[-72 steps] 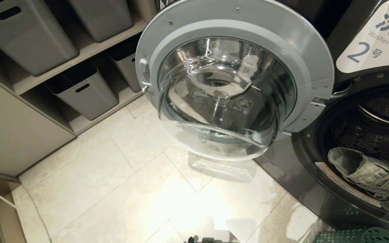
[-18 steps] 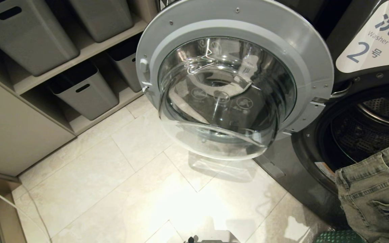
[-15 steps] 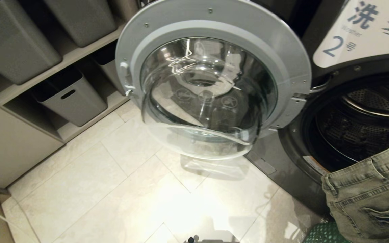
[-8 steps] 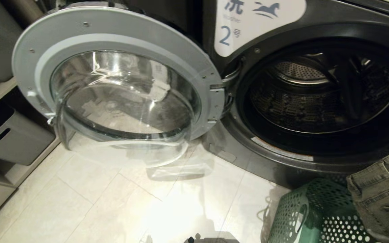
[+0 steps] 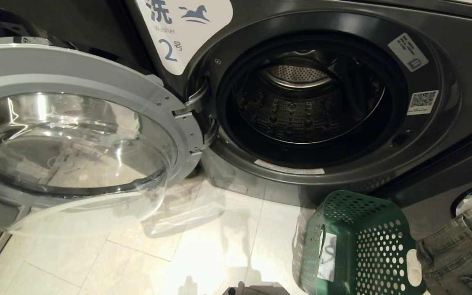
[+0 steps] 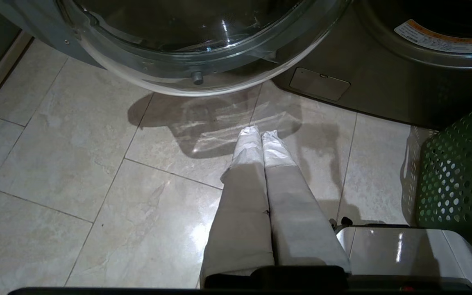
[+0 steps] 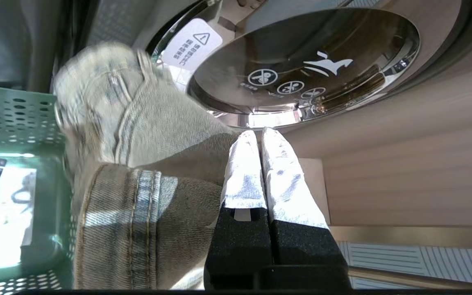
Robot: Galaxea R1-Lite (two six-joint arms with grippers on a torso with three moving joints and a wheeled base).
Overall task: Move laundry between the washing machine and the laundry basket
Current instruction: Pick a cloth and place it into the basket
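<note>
A pale tiled floor [image 5: 203, 250] runs up to the dark washer [image 5: 445, 135], whose door [image 5: 76, 135] hangs wide open to the left and whose drum [image 5: 301, 106] looks empty. The green basket [image 5: 355, 241] stands on the tiles just in front of the washer, and the laundry [image 5: 461, 250], grey-green denim, hangs just beside and right of the basket at the head view's lower right corner. The right gripper [image 7: 260, 143] is pinched closed, with the cloth draped from it at one side; the actual bite on the fabric is hidden. The left gripper [image 6: 260, 141] is closed on nothing, low over the tiles. Denim is soft but fairly heavy and will sag and swing, so I judge a thick seam or waistband the safest hold. Compared with earlier, the drum held the denim and now does not; the camera has swung right, bringing the basket fully into view.
</note>
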